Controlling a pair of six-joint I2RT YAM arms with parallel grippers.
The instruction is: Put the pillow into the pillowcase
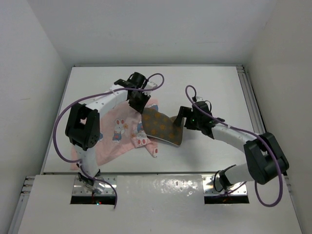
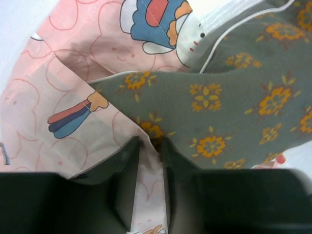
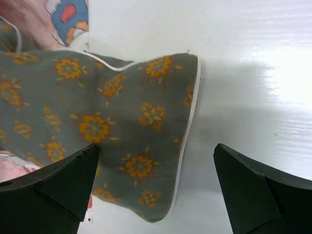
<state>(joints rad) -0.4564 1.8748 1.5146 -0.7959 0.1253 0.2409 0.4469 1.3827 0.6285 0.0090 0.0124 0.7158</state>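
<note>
Pillow [image 1: 162, 127] is laid half over the pillowcase [image 1: 117, 132], one corner at its mouth. The pillowcase hem is pinched by the left gripper [image 2: 150, 146], seemingly to hold that mouth open. The right gripper [image 3: 156, 148] is spread wide over the pillow's outer edge, gripping nothing.

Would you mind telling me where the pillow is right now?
In the top view the pillow lies near the centre of the table. Its left end touches the pink pillowcase and its right end sits under the open right gripper.
</note>
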